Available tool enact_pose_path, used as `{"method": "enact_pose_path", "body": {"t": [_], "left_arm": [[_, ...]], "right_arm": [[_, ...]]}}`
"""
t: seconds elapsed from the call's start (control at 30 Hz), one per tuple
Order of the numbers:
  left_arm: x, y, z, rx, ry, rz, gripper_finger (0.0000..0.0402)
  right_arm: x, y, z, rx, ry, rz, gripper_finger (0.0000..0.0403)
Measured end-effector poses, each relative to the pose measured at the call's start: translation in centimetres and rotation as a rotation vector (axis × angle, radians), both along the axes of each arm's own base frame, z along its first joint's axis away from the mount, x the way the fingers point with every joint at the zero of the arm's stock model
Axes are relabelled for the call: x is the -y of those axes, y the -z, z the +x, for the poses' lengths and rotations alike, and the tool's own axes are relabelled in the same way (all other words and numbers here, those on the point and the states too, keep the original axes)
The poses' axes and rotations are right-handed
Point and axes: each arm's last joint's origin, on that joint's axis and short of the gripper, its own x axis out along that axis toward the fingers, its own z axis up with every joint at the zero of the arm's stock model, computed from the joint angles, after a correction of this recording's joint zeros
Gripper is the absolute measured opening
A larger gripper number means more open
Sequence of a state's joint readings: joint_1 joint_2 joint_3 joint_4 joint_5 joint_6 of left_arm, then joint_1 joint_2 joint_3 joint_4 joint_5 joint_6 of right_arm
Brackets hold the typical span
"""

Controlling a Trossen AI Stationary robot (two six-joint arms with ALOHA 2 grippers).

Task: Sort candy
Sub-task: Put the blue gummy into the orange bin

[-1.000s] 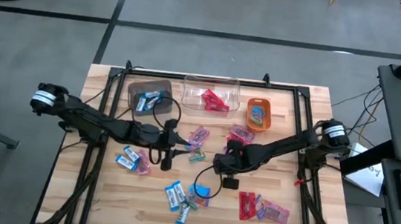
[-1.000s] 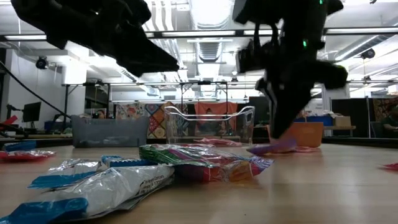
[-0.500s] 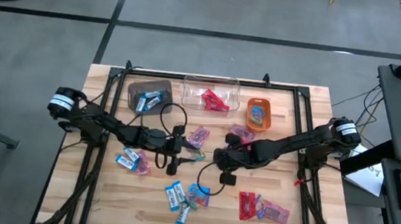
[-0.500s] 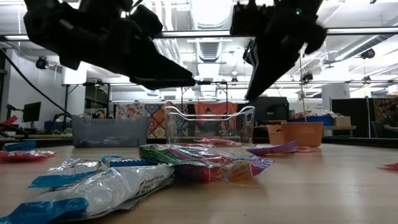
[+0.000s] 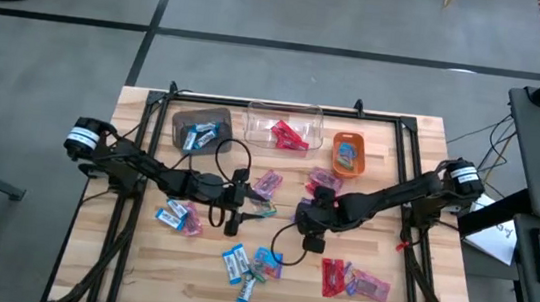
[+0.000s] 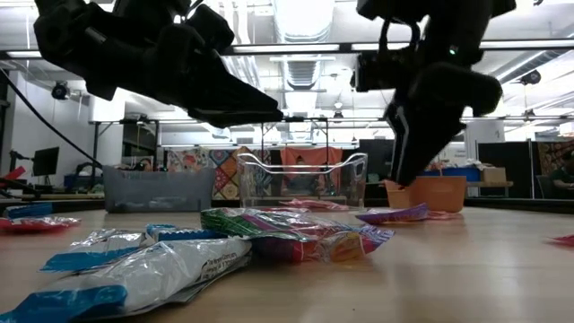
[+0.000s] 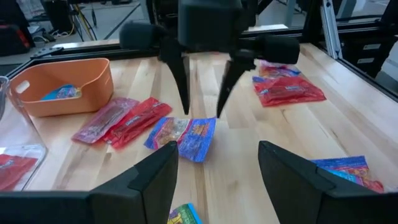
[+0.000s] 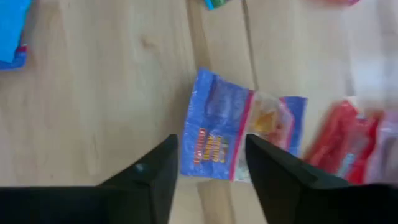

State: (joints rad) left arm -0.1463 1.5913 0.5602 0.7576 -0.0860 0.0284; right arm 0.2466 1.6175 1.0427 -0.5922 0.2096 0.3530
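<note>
Flat blue-and-white wrapped candy (image 8: 239,134) seen lying on wooden tabletop (image 5: 429,168), directly beneath right tool (image 7: 202,112), long axis crosswise to spread, empty fingers. Left tool (image 5: 245,201) also spread, empty, farther off.

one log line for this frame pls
left hand: open, hovering | right hand: open, above blue candy | held: nothing

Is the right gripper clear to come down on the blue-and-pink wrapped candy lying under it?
Probably yes: the right gripper hangs open directly over the blue-and-pink wrapped candy, which lies flat on bare wood with nothing covering it.
</note>
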Motion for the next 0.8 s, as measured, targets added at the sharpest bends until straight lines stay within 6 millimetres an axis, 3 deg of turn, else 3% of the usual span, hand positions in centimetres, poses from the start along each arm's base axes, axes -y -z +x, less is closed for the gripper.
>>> {"method": "enact_pose_path", "body": {"t": [0.27, 0.43, 0.6, 0.8], "left_arm": [[0.0, -0.1, 0.0, 0.012, 0.0, -0.001, 0.0206], [0.0, -0.2, 0.1, 0.024, 0.0, -0.003, 0.0206], [0.0, -0.3, 0.1, 0.027, 0.001, 0.0, 0.0206], [0.0, -0.3, 0.1, 0.028, 0.001, 0.0, 0.0206]], "right_arm": [[0.1, 2.6, 0.0, 0.013, 0.012, -0.031, 0.025], [0.5, 3.5, 0.1, -0.001, 0.049, -0.082, 0.025], [0.9, 4.1, 0.5, -0.012, 0.055, -0.047, 0.0182], [1.3, 4.3, 0.5, -0.02, 0.055, -0.036, 0.0043]]}}
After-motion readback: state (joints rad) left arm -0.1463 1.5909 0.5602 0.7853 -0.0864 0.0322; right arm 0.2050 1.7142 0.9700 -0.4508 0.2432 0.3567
